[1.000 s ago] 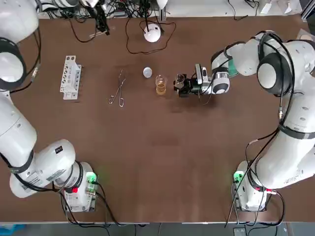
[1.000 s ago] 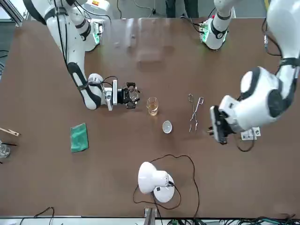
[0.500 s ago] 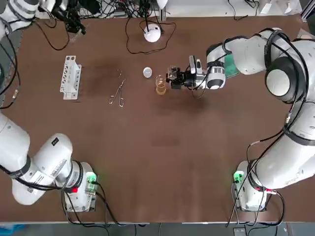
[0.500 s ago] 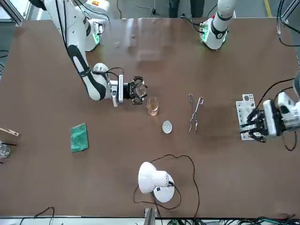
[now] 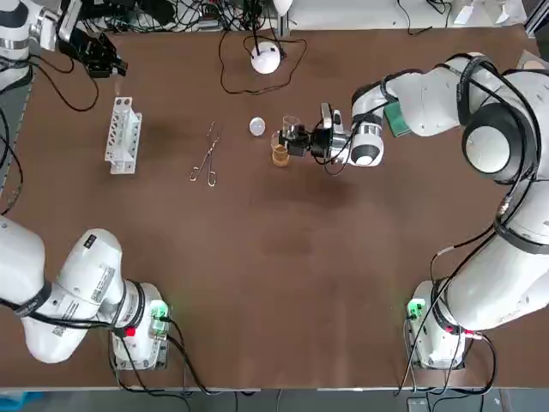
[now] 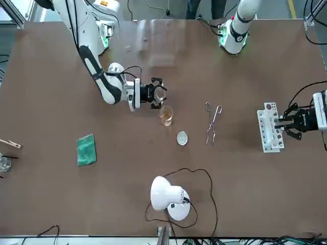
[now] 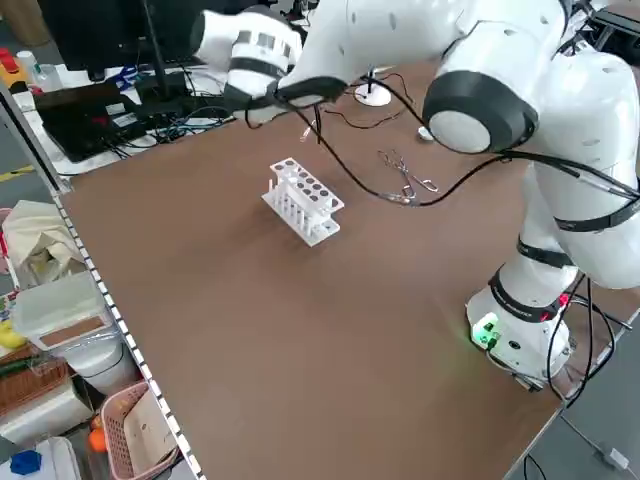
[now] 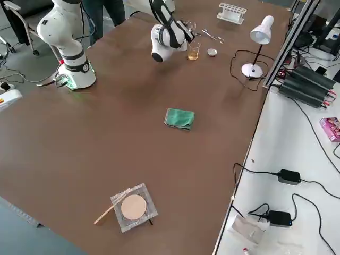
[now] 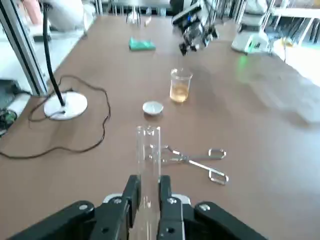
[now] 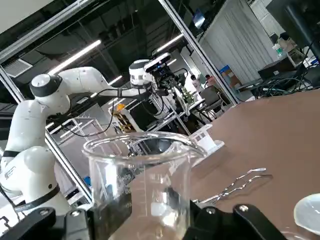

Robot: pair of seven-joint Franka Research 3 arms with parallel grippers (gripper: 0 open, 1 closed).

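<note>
Big brown counter (image 5: 283,283) first: your right gripper (image 5: 293,142) hangs mid-counter, just beside the amber-filled beaker (image 5: 280,155). From overhead you barely catch any glass in it. The right wrist view settles that: its fingers (image 10: 220,220) are clamped on an empty beaker (image 10: 145,175), rim up. Over at the far left corner, your left gripper (image 5: 105,62) sits near the test tube rack (image 5: 123,135). The top view hides its load, but the left wrist view shows the fingers narrow, pinching a test tube (image 9: 148,150), with the tongs (image 9: 200,162) lying beyond.
</note>
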